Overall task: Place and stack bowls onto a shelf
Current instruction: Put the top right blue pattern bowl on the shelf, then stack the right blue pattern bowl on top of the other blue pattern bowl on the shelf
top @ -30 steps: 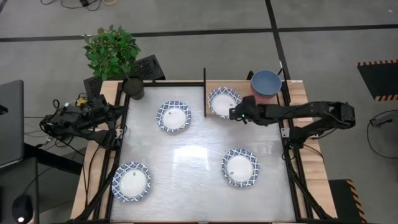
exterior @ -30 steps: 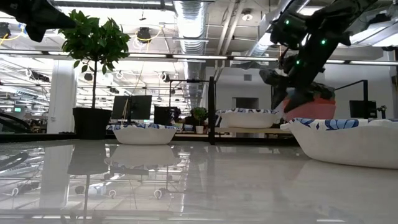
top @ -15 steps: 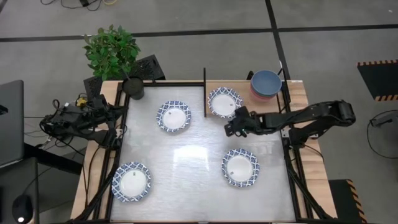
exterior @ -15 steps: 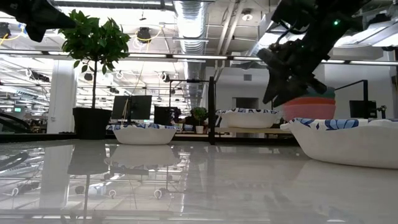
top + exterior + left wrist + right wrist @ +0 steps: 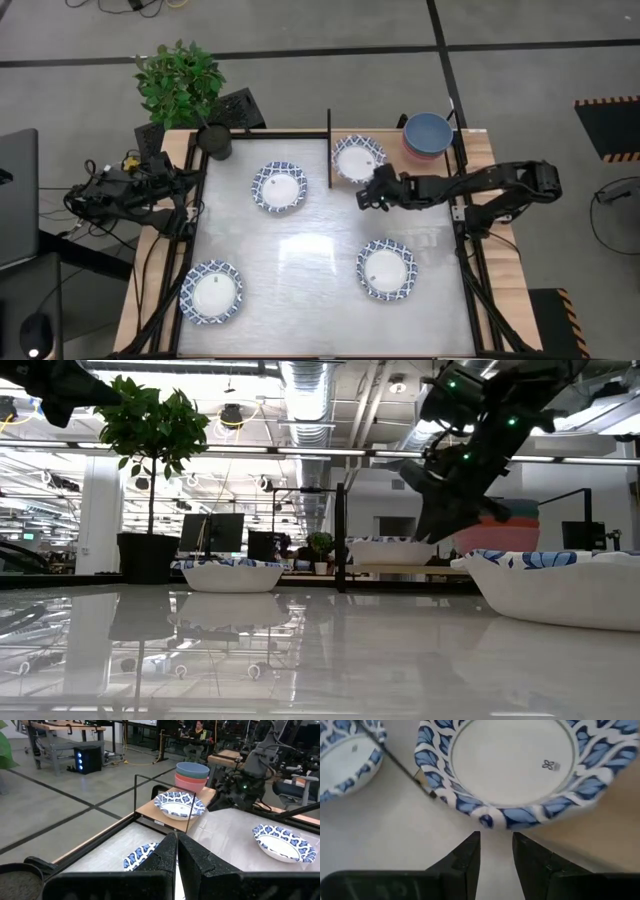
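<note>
A white bowl with a blue rim (image 5: pixel 358 160) rests by its base on the wooden shelf (image 5: pixel 395 152), beside a stack of solid bowls (image 5: pixel 428 135) with blue on top and pink and red under it. Three more blue-rimmed bowls sit on the white tabletop (image 5: pixel 279 187) (image 5: pixel 211 291) (image 5: pixel 386 268). My right gripper (image 5: pixel 366 195) hovers just off the shelf bowl's near edge, open; in the right wrist view its fingers (image 5: pixel 495 840) stand in front of the rim (image 5: pixel 490 820) without touching. My left gripper (image 5: pixel 177 851) is shut, parked at the table's left edge (image 5: pixel 130 190).
Thin black posts frame the shelf; one stands at its left near corner (image 5: pixel 329 150). A plant (image 5: pixel 180 80) in a dark pot (image 5: pixel 214 140) stands at the far left corner. White tabletop shows between the bowls in the middle (image 5: pixel 320 240). A person sits in the room beyond (image 5: pixel 199 727).
My right gripper drew back from beside the shelf bowl, toward the table's left and near edge, off the shelf. It then moved a little toward the far edge again, stopping in front of the bowl's rim. The bowl stayed on the shelf.
</note>
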{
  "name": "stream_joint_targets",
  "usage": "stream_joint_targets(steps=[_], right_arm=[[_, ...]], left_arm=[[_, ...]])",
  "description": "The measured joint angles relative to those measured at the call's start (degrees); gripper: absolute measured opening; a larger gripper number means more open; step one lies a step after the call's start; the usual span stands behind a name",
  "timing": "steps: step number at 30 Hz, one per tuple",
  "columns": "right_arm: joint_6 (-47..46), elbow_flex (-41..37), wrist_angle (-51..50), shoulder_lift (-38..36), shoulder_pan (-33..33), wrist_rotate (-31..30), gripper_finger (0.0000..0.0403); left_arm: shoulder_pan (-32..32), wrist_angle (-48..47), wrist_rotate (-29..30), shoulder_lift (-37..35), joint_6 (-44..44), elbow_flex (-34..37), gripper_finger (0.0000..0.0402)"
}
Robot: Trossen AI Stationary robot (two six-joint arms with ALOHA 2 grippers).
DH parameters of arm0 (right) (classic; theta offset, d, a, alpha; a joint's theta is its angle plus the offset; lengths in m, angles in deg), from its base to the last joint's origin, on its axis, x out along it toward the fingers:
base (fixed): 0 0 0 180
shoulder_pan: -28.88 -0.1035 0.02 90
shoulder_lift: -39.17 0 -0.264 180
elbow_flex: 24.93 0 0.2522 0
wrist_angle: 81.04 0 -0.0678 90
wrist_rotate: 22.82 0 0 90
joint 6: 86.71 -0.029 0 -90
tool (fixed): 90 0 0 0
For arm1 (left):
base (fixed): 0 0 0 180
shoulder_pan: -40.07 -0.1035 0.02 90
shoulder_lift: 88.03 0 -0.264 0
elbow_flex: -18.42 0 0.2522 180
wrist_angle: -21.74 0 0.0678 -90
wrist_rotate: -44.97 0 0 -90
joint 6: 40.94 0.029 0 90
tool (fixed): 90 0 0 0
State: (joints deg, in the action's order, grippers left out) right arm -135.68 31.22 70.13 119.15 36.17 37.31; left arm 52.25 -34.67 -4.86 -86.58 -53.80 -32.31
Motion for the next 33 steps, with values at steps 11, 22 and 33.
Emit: stream_joint_targets(steps=[11,22,33], right_arm=[[3.3,0.0,0.3,-0.5,4.2,6.2,0.0138],[6.0,0.0,-15.3,-8.2,-5.5,16.9,0.0143],[4.9,-0.1,-22.9,-7.5,-15.1,24.5,0.0254]], left_arm=[[0.0,0.0,0.3,0.0,-0.2,0.0,0.0000],[0.0,0.0,0.4,0.0,-0.2,0.0,0.0000],[0.0,0.0,0.4,0.0,-0.2,0.0,0.0000]])
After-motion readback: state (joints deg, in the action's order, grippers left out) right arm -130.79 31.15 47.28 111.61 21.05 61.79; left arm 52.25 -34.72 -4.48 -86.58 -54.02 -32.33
